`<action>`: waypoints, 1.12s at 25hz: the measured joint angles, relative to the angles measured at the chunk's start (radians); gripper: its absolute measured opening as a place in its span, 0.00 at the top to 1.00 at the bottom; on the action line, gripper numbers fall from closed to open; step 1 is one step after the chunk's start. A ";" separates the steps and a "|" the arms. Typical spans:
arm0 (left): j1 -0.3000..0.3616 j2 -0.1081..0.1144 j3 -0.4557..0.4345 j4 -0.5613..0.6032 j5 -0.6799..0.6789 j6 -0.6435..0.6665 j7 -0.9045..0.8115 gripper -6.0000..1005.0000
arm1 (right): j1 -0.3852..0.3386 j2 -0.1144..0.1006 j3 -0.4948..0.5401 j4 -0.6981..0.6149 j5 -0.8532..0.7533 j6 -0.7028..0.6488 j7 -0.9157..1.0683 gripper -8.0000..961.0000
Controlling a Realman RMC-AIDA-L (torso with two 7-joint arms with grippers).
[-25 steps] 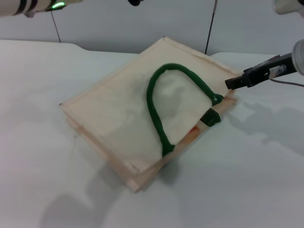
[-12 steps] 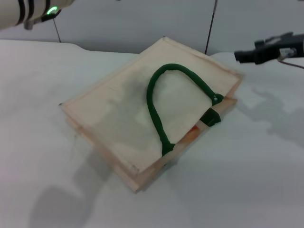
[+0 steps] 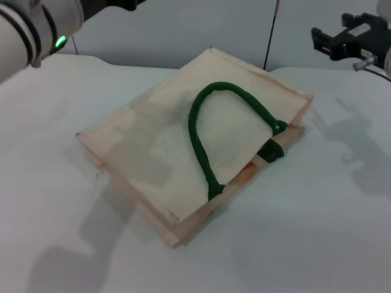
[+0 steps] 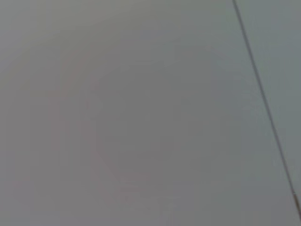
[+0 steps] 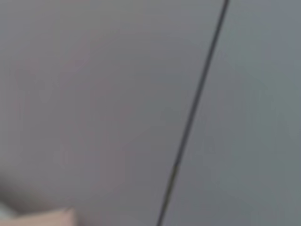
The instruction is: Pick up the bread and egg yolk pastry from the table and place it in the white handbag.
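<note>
My bag (image 3: 165, 146) lies flat on the white table (image 3: 317, 232), in the middle of the head view, tilted so one corner points to the top of the frame. Its green handle (image 3: 204, 131) makes a loop on the top side. A second bit of green handle (image 3: 270, 151) pokes out at the bag's open edge, on the right. Just beside that, in the gap of the opening, I can see a small strip of orange-red (image 3: 249, 168). I cannot tell if that is the bread, and I see no pastry on the table. My right gripper (image 3: 335, 41) is up in the upper right of the frame, high off the table and well apart from the bag. Its fingers are apart. My left arm (image 3: 30, 30) is in the upper left corner, lifted up, and its gripper is out of the frame. My two wrist views show only a plain grey wall with a thin dark line, and in the right one a beige corner of the bag.
</note>
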 joint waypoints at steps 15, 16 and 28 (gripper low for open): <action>0.052 0.002 0.196 -0.319 -0.031 0.571 -0.028 0.24 | -0.076 -0.004 -0.443 0.350 0.105 0.998 0.323 0.32; 0.052 0.003 0.210 -0.347 -0.031 0.615 -0.039 0.24 | -0.074 -0.004 -0.476 0.385 0.104 1.071 0.362 0.32; -0.016 0.003 0.333 -0.706 -0.025 1.007 -0.240 0.24 | 0.000 0.006 -0.625 0.656 0.141 1.307 0.466 0.31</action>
